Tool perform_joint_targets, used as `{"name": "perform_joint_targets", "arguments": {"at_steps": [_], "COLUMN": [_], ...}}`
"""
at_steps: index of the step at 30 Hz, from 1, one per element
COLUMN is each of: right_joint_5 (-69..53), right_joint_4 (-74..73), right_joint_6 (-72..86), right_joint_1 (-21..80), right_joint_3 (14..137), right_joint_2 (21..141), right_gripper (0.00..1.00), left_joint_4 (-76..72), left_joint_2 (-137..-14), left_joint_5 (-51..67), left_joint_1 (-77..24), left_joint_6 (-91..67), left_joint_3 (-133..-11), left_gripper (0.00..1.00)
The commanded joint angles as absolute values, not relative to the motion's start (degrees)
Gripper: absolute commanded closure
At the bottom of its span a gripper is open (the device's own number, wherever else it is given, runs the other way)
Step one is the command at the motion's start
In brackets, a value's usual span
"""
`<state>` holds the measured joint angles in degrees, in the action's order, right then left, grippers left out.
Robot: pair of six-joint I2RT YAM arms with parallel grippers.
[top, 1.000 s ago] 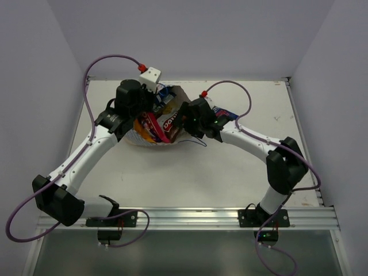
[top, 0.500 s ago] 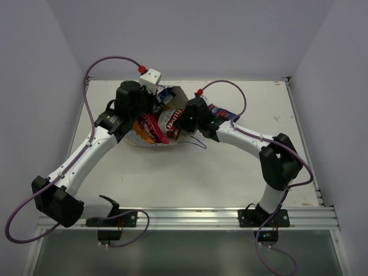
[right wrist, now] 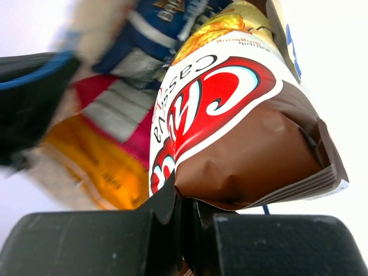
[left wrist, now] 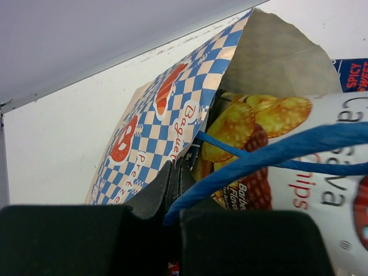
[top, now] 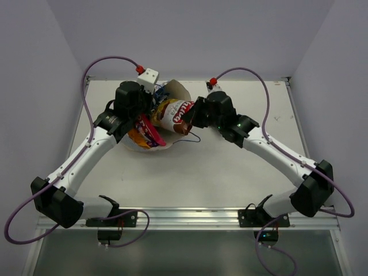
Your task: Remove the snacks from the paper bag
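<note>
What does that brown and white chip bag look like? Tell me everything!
The chip packet is shiny, crinkly foil: white with a red logo and pictures of golden chips, brown at its crimped end. It lies on its side, poking out of the paper bag, beside a pink packet, an orange packet and a blue packet. The right end effector is pinched shut on its brown end.
</note>
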<state>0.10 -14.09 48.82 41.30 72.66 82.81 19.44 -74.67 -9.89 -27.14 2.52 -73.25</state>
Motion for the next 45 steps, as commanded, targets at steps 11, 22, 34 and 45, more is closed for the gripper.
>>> {"name": "perform_joint_targets", "arguments": {"at_steps": [11,22,34,45], "right_joint_5": [-13.7,-34.6,-54.2,-22.8], "right_joint_4": [-23.6,-14.8,-9.8,-25.7], "right_joint_6": [36.5,30.8,24.8,22.5], "right_joint_1": [29.4,3.0,-5.3,-10.5], "right_joint_3": [84.9,84.8,103.9,104.2], "right_joint_2": [62.9,74.7,113.5,115.4], "right_gripper": [1.0,1.0,1.0,0.01], "left_joint_4": [22.6,23.2,23.8,24.3], "left_joint_2": [-75.3,-75.1,-74.9,-74.0], "left_joint_5": [-15.0,-14.3,-13.4,-13.3], "left_joint_1": [-27.1,-27.1,-27.1,-27.0], "left_joint_6": [1.7,1.6,1.8,2.8], "left_joint_3": [-74.4,-75.0,-75.0,-74.0], "left_gripper": [1.0,1.0,1.0,1.0]}}
